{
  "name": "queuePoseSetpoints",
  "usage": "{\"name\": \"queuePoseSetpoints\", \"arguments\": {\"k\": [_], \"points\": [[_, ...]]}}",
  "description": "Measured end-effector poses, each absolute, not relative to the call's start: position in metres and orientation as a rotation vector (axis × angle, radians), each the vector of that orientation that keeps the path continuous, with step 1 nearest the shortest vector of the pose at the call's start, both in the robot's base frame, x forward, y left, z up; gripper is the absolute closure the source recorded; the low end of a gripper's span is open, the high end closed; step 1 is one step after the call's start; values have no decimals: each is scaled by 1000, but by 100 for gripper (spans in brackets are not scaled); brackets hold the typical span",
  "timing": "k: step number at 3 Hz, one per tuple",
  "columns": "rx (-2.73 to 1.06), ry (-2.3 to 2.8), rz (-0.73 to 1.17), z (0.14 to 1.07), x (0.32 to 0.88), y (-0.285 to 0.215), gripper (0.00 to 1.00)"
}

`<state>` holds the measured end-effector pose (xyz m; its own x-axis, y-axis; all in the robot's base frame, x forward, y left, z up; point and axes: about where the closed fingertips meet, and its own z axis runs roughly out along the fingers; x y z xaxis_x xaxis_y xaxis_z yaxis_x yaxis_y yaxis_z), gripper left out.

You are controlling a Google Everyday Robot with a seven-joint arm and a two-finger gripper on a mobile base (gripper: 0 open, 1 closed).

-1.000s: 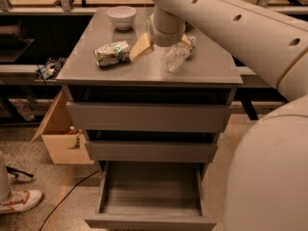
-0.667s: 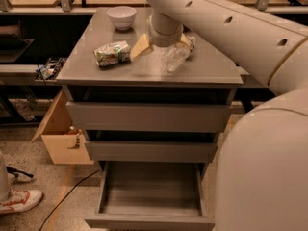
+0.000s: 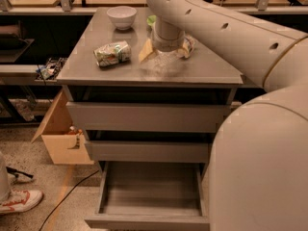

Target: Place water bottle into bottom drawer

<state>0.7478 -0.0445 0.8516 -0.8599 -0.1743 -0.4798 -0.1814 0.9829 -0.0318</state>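
Arm of the robot, big and cream-white with small round holes, reaches in from the right over the flat top of the grey cabinet. Its gripper points down at the middle of the top, right over the small, clear, crinkly plastic water bottle. The round wrist hides part of the gripper, which is still wide open, just starting to close, and not yet holding the bottle. The bottle looks see-through and bumpy, and the grey top shows through it. It sits near the front edge of the top, under the gripper.

A crushed green and white can lies on its side to the left of the bottle. A pale yellow wedge between them is one finger of the gripper. A small white bowl stands at the back.

The bottom drawer, a shallow grey box, is pulled out wide. The two grey drawers above it are pulled out only a little.

A brown cardboard box stands on the floor to the left of the cabinet.
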Motion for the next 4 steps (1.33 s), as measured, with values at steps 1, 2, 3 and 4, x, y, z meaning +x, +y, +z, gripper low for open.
{"name": "queuePoseSetpoints", "arguments": {"k": [1,2,3,4], "points": [[-237,2628,7,847,746,-52,39],[-238,2611,-16,850,741,-60,62],[-248,2587,-32,859,737,-67,86],[-266,2547,-23,876,739,-73,85]]}}
